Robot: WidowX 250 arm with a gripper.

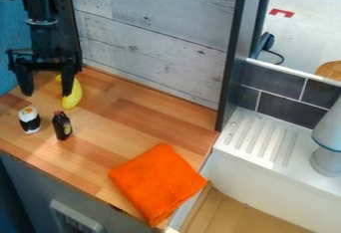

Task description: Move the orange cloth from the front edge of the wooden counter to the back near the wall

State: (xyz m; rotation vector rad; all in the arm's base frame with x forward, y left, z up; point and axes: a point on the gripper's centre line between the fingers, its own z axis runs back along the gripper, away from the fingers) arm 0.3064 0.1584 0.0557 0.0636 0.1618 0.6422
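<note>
The black gripper (47, 87) hangs at the upper left over the wooden counter, its two fingers spread wide apart with nothing seen between them. A yellow banana (72, 95) lies just behind and beside its right finger, which partly covers it. In front of the gripper stand a sushi roll (29, 120) with a black band and, to its right, a small dark bottle (62, 125) with a red cap. An orange folded cloth (158, 182) lies at the counter's front right.
The wooden counter (133, 122) ends at a grey plank wall (160, 43) behind. Right of it, past a dark upright post (233, 58), is a white sink (266, 177) with a ridged drainboard, holding a grey-white object (327, 142) at the right edge.
</note>
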